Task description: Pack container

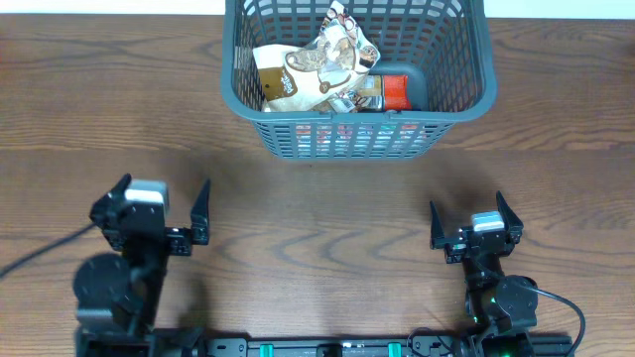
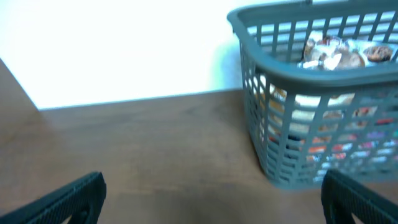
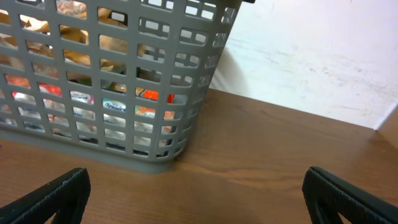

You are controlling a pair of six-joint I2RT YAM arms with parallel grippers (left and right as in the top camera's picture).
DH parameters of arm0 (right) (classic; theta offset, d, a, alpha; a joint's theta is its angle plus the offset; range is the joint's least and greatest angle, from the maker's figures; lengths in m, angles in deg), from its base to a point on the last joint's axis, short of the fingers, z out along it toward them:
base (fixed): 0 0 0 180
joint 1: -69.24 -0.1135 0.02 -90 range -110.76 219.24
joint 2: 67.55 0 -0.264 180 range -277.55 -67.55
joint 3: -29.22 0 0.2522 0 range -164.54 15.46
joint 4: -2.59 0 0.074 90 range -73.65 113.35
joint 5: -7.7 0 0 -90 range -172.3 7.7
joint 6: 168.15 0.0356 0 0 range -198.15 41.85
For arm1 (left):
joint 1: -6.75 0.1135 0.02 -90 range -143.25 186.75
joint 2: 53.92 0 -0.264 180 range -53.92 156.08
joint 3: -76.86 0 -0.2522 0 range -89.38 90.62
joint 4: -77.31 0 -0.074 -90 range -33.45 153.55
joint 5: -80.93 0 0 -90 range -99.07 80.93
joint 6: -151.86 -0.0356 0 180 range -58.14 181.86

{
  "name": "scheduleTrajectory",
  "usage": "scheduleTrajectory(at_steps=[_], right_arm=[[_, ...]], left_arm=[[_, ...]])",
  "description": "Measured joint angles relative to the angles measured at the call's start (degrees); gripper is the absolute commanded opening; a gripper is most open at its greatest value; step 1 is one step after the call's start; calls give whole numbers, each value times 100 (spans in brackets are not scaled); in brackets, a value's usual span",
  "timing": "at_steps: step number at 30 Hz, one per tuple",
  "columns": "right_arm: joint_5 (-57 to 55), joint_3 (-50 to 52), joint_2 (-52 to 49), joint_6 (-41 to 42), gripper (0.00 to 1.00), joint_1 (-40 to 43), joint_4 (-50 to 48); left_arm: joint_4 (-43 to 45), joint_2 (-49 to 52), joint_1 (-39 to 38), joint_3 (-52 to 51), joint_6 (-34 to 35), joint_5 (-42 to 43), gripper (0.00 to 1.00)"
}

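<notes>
Two tools sit low in the overhead frame, one at lower left and one at lower right. The left tool (image 1: 162,190) is released, its jaws spread wide, and it neither holds nor touches anything. In its wrist view the fingers (image 2: 68,198) show only at the bottom corners, with bare wood between them. The right tool (image 1: 468,208) is likewise released and empty, its jaws just as wide.

One brown wooden surface (image 1: 317,228) carries everything. One basket (image 1: 347,139) stands upright on it at top centre, well apart from both tools. At least three packets lie inside: a tan packet (image 1: 281,84) at left, a patterned packet (image 1: 337,50) in the middle and a red packet (image 1: 395,91) at right. More colours show through the slots, too blurred to count. A white wall (image 3: 311,56) rises behind the basket.
</notes>
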Motion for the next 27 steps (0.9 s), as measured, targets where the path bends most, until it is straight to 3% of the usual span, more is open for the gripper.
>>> scheduleTrajectory(at_steps=[9, 12, 22, 27], right_arm=[[0, 0, 2, 0, 99, 0, 2], [0, 0, 2, 0, 99, 0, 2], [0, 0, 2, 0, 99, 0, 0], [-2, 0, 0, 0, 99, 0, 0]], left_arm=[[2660, -1158, 0, -2393, -7, -7, 99], [3091, -1335, 0, -2855, -13, -50, 99], [2736, -1888, 0, -3141, -94, -586, 99], [2120, -1912, 0, -3141, -155, -680, 99]])
